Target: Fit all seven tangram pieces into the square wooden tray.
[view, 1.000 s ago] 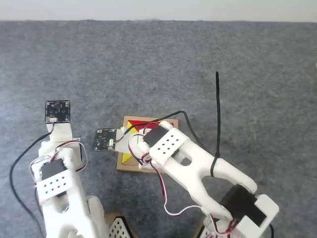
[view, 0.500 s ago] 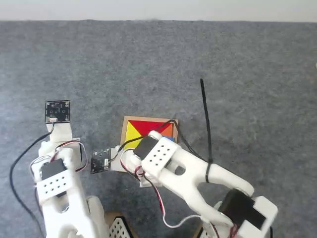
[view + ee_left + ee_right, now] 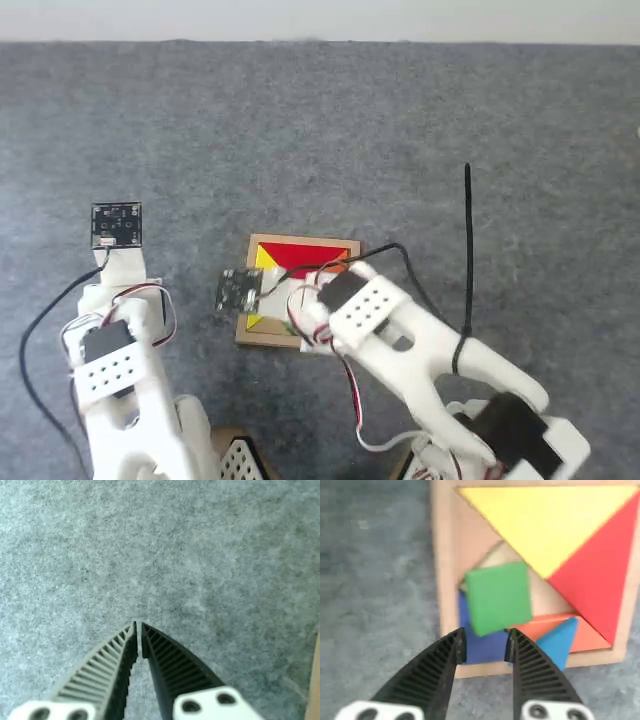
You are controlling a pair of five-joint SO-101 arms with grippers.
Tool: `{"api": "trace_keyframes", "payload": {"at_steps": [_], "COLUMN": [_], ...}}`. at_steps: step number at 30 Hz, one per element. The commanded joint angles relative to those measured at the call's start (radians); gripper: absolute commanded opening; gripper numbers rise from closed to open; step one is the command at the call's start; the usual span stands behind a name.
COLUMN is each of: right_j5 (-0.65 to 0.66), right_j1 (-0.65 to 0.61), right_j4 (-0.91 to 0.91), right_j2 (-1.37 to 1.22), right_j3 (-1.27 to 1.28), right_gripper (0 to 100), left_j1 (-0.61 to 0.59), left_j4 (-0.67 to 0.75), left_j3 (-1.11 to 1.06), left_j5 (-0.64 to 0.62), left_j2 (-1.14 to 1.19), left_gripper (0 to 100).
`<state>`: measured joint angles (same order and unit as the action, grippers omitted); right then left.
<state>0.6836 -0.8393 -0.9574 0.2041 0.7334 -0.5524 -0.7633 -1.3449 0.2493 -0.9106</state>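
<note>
Grey carpet (image 3: pixel 400 130); tray (image 3: pixel 439 580) holds yellow triangle (image 3: pixel 545 520), green square (image 3: pixel 497 597) askew; right pincer (image 3: pixel 485 640) parted, left pincer (image 3: pixel 138 626) closed.

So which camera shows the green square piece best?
The right wrist view: the green square sits askew in the tray, overlapping a blue piece. In the high view the right arm hides that spot; the left wrist camera faces carpet.

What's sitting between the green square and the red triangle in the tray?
Nothing: in the right wrist view a bare strip of the tray floor shows between the green square and the red triangle.
</note>
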Motion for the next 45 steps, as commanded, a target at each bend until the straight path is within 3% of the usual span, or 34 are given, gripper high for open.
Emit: {"api": "trace_keyframes", "payload": {"at_steps": [1, 20, 25, 31, 41, 45], "right_j5": [0.012, -0.032, -0.034, -0.038, -0.109, -0.117], "right_j1": [0.015, -0.022, -0.11, -0.11, 0.061, 0.073], "right_j4": [0.039, 0.206, 0.177, 0.209, 0.025, 0.093], "right_j2": [-0.001, -0.068, -0.061, -0.056, 0.298, 0.243], "right_j3": [-0.023, -0.008, -0.008, -0.008, -0.015, 0.078], "right_gripper": [12.5, 12.2, 0.7, 0.8, 0.8, 0.8], "left_j1": [0.002, 0.002, 0.0, 0.0, 0.0, 0.0], "left_j4": [0.018, 0.018, 0.018, 0.018, 0.018, 0.018], "left_j3": [0.012, 0.012, 0.012, 0.012, 0.012, 0.012], "left_j5": [0.014, 0.014, 0.014, 0.014, 0.014, 0.014], "left_j2": [0.006, 0.006, 0.006, 0.006, 0.006, 0.006], "left_gripper": [2, 2, 2, 2, 2, 2]}}
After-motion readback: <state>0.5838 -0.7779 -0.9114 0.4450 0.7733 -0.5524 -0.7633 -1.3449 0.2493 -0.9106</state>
